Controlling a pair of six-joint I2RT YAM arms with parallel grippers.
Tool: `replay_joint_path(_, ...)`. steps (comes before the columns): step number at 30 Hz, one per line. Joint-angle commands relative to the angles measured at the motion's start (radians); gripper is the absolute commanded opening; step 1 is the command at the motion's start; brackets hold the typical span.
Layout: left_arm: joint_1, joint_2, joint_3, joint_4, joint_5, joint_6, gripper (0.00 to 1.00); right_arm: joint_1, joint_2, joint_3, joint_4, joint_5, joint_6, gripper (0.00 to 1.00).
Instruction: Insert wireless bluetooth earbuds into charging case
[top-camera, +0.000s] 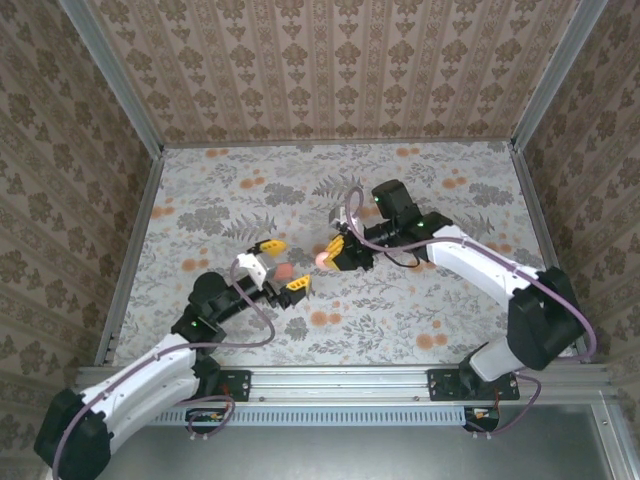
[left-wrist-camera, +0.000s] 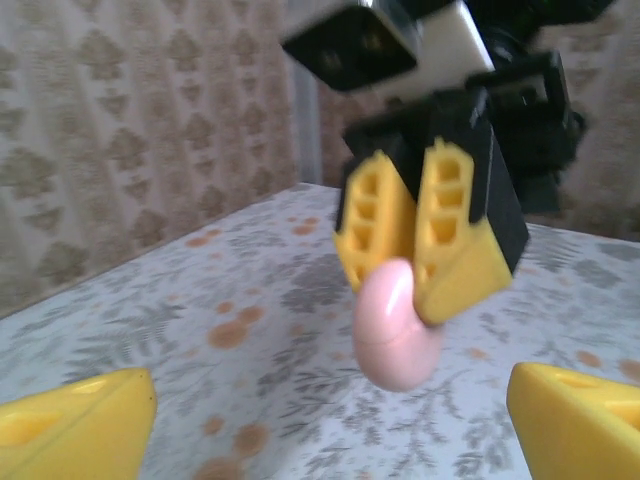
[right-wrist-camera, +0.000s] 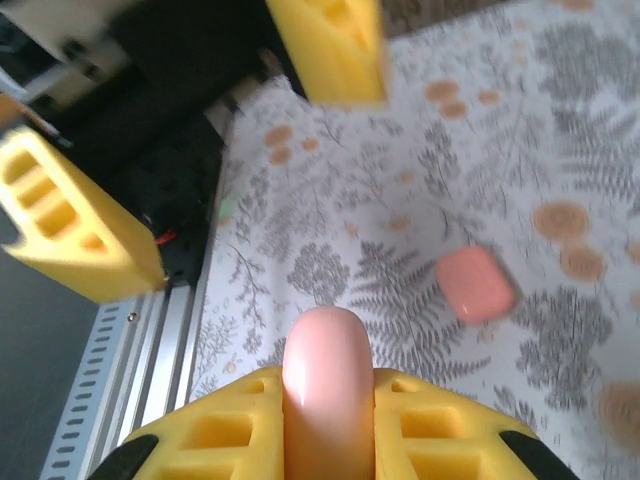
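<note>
So my right gripper (right-wrist-camera: 325, 410) is clamped on a pale pink rounded plastic piece (left-wrist-camera: 395, 335) that pokes out past its tips. My left gripper (top-camera: 283, 265) is gaping wide, holding nothing. The coral-pink rounded-square plastic charging case (right-wrist-camera: 473, 283) lies flat on the table (top-camera: 400, 330), beneath the gap of the left jaws. It looks light, stiff and slippery, so I'd pinch its straight opposite sides, low down, leaving the lid free.

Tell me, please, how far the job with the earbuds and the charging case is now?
Done: nothing that I can confirm. The rounded-square pink charging case lies on the table, looking closed. In hand: the right gripper pinches a smooth pink rounded object, which I cannot identify; the left gripper stands open near the case. Left: opening the case and seating both earbuds.
</note>
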Motion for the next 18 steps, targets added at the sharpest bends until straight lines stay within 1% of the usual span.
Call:
replay_joint_path(1, -0.002, -0.084, 0.007, -0.189, -0.278, -0.027, 1.00, -0.009, 0.081, 0.064, -0.090, 0.066, 0.096, 0.16)
replay_joint_path(3, 0.005, -0.118, 0.028, -0.272, -0.370, -0.037, 1.00, -0.016, 0.136, 0.093, -0.093, 0.083, 0.142, 0.16)
replay_joint_path(6, 0.031, -0.119, 0.054, -0.368, -0.516, -0.090, 1.00, -0.023, 0.225, 0.142, -0.106, 0.108, 0.207, 0.16)
replay_joint_path(9, 0.078, -0.088, 0.075, -0.448, -0.589, -0.146, 1.00, -0.026, 0.326, 0.215, -0.153, 0.139, 0.252, 0.16)
replay_joint_path(11, 0.120, -0.061, 0.083, -0.475, -0.596, -0.184, 1.00, -0.025, 0.389, 0.261, -0.183, 0.136, 0.261, 0.17)
replay_joint_path(14, 0.182, -0.010, 0.094, -0.469, -0.577, -0.210, 1.00, -0.028, 0.468, 0.319, -0.215, 0.132, 0.270, 0.18)
replay_joint_path(16, 0.217, 0.032, 0.108, -0.458, -0.565, -0.208, 1.00, -0.029, 0.512, 0.347, -0.215, 0.123, 0.283, 0.18)
replay_joint_path(17, 0.219, 0.053, 0.117, -0.453, -0.561, -0.207, 1.00, -0.029, 0.533, 0.359, -0.215, 0.121, 0.292, 0.19)
replay_joint_path(18, 0.256, 0.078, 0.127, -0.455, -0.556, -0.201, 1.00, -0.029, 0.552, 0.371, -0.245, 0.121, 0.298, 0.19)
